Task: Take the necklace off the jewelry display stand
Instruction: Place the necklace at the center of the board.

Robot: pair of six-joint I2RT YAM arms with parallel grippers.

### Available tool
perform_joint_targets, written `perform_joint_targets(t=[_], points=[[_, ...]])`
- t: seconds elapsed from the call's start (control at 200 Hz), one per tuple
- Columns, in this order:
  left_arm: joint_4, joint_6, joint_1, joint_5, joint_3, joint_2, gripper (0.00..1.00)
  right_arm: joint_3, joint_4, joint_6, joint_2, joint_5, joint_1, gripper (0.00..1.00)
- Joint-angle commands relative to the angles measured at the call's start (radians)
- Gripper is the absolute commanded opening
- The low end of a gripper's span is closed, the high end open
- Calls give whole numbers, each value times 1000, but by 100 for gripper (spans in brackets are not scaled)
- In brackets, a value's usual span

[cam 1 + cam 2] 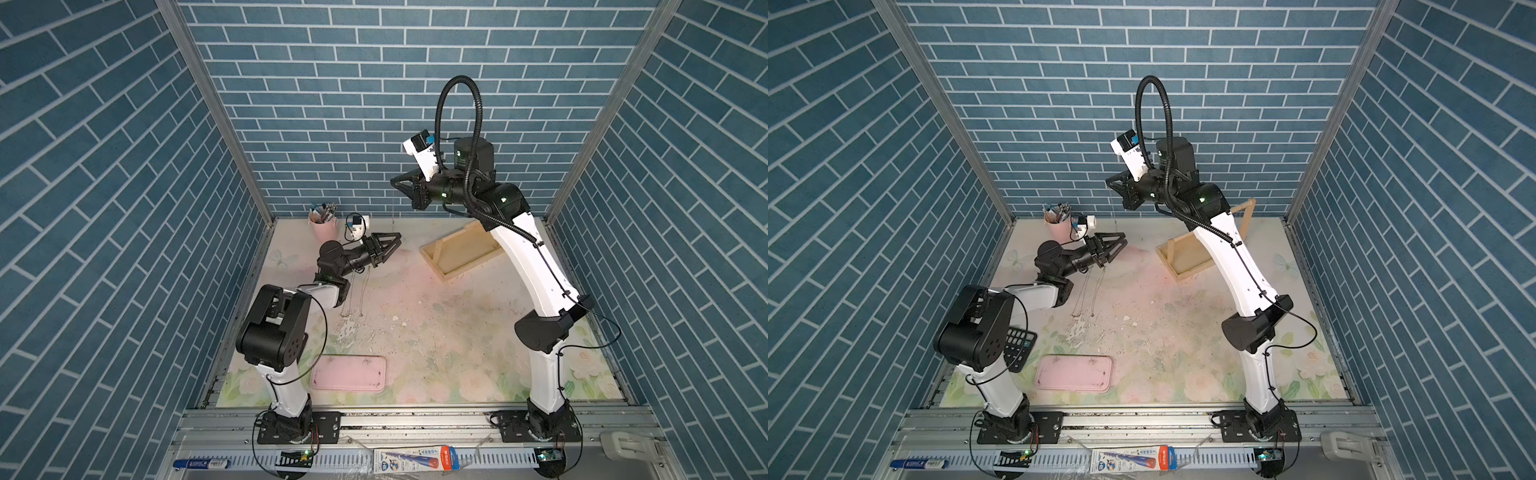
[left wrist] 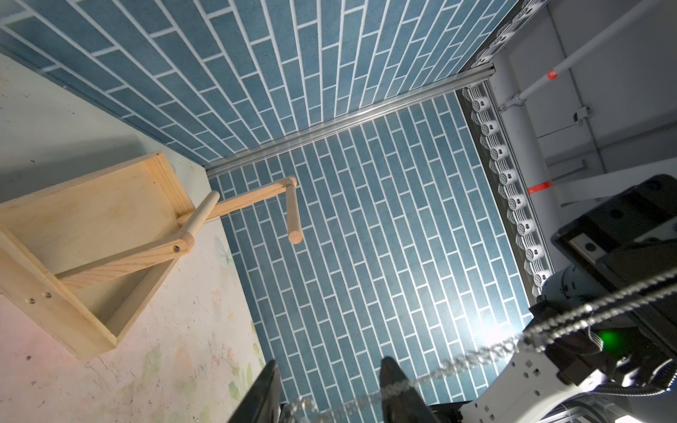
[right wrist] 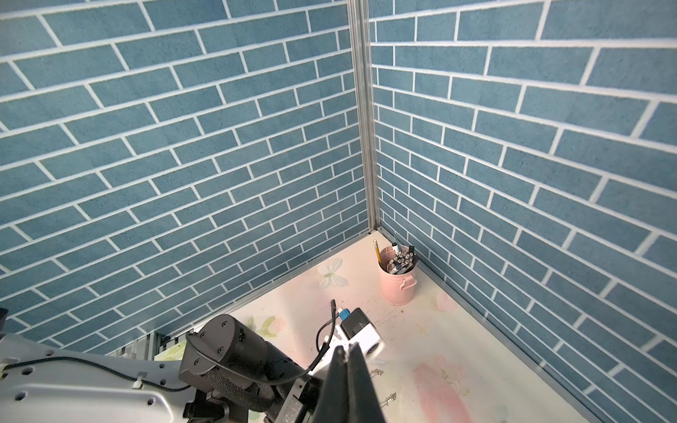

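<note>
The pale wooden jewelry display stand point(image 1: 457, 253) point(image 2: 91, 219) is at the back right of the mat, partly hidden behind my right arm, and its top bar is bare. My right gripper point(image 1: 392, 181) point(image 3: 346, 351) is raised high near the back wall, shut on the thin silver necklace point(image 1: 392, 208) point(image 2: 549, 322). The chain drops straight down to my left gripper point(image 1: 397, 241) point(image 2: 328, 366). That gripper hovers well above the mat, left of the stand, and is open. The chain runs between its fingers, and the loose end trails to the mat.
A pink pen cup point(image 1: 322, 226) point(image 3: 397, 282) stands in the back left corner. A flat pink tray point(image 1: 348, 373) lies near the front edge, and a black calculator point(image 1: 1019, 345) is under my left arm. Blue brick walls enclose three sides.
</note>
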Motion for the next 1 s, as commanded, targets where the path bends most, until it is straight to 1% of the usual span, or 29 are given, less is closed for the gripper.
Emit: perform_joint_targets(t=[0.0, 0.27, 0.62, 0.995], points=[[31, 16, -8, 13, 5, 11, 45, 27, -19, -43, 12, 2, 7, 0], [30, 16, -8, 11, 3, 10, 44, 25, -22, -44, 9, 3, 7, 0], [28, 15, -8, 9, 2, 12, 41, 25, -37, -51, 3, 9, 8, 0], [27, 16, -5, 8, 0, 17, 41, 25, -49, -66, -8, 24, 8, 0]])
